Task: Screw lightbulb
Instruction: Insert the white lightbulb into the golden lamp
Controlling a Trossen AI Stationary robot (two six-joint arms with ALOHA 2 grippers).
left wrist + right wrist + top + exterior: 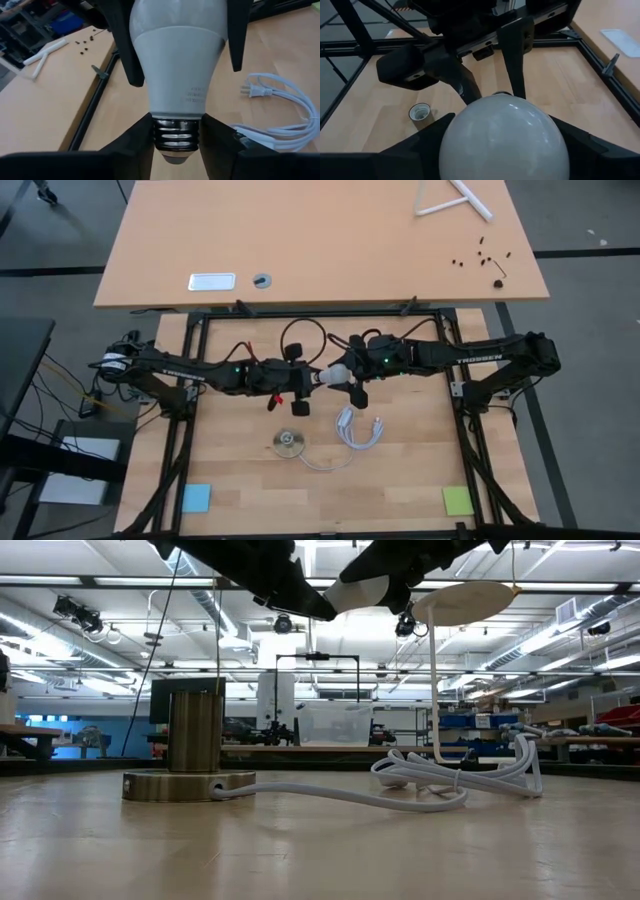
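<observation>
The white frosted lightbulb (336, 373) is held tilted in the air above the middle of the table, between both arms. Its grey screw base points toward the table's left. My left gripper (318, 378) is opening on the base and my right gripper (348, 371) is shut on the globe. The round silvery socket (287, 442) stands on its flat disc base on the table, nearer the front edge, with its white cable (330, 796) trailing off. The socket also shows in the low view (192, 740) and the right wrist view (421, 114). My left gripper has the bulb's grey threaded screw base (176, 136) between its two fingers, one on each side. The fingers come slanting down from the table's left. The bulb is lifted clear of the table. My right gripper pinches the bulb's rounded globe (502, 137) at its widest part, one finger on each side; its fingers (129, 55) show flanking the globe in the left wrist view. They come slanting down from the table's right, along the bulb.
A coiled white cord with a plug (358, 428) lies right of the socket. A blue note (196, 497) and a green note (457, 500) lie near the front corners. Black frame rails (465, 440) border the work area. A second table (320, 240) stands behind.
</observation>
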